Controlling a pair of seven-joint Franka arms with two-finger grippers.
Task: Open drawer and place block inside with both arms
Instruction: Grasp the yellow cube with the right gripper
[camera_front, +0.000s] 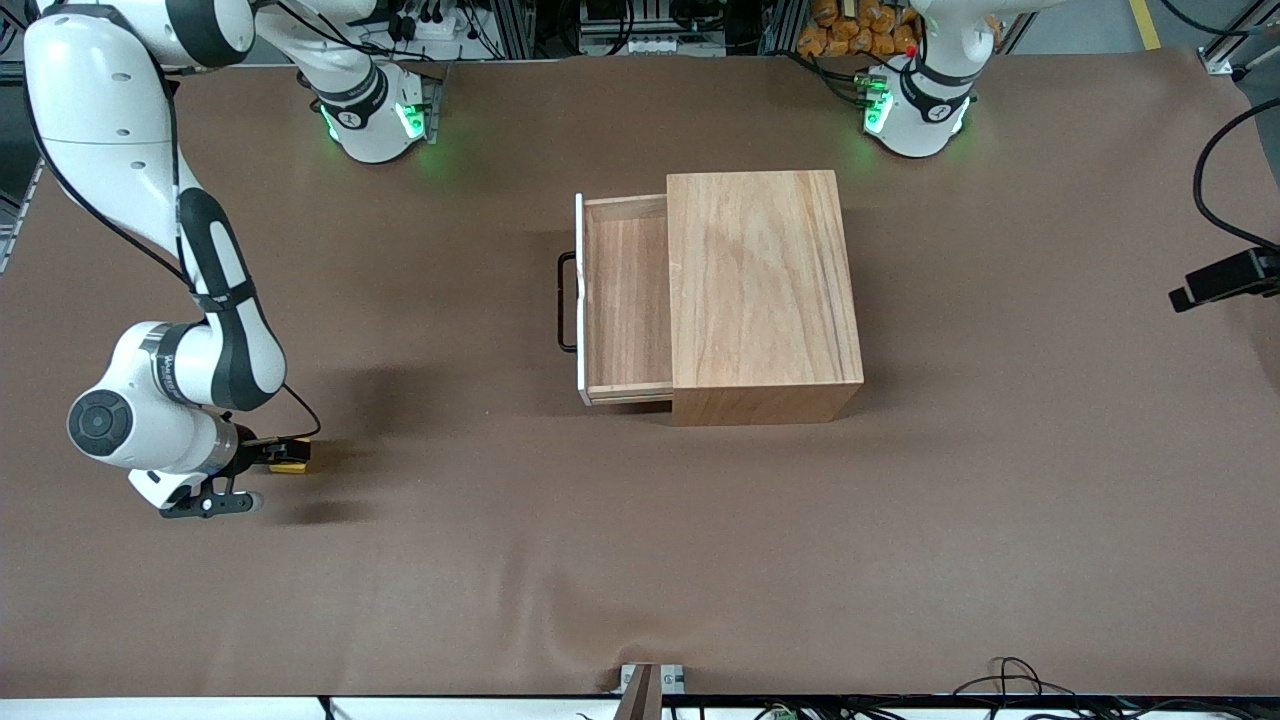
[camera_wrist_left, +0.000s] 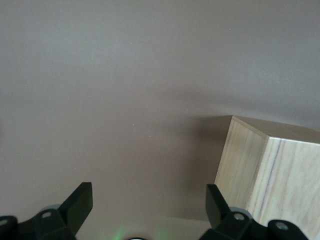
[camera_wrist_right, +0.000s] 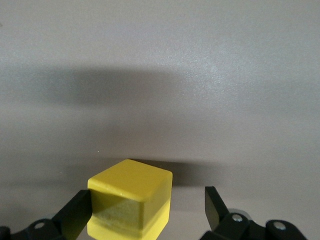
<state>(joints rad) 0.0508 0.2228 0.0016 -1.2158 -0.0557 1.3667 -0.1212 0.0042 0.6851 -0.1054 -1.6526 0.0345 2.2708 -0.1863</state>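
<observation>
The block (camera_wrist_right: 131, 202) sits on the brown desk (camera_front: 500, 560) at the right arm's end, between the spread, unclenched jaws of the right gripper (camera_wrist_right: 147, 210), touching one jaw. The block could twist or slip if they pinch crooked. The drawer (camera_front: 627, 300) is open. The left gripper (camera_wrist_left: 149, 205) moves, jaws released, high above the desk, well away from the wooden box (camera_wrist_left: 270, 170).

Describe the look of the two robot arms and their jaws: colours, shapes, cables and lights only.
The right arm has rounded white shells with black joint bands and a thin black cable. The right gripper and left gripper are black, with wedge-shaped jaws. Both bases glow green.
</observation>
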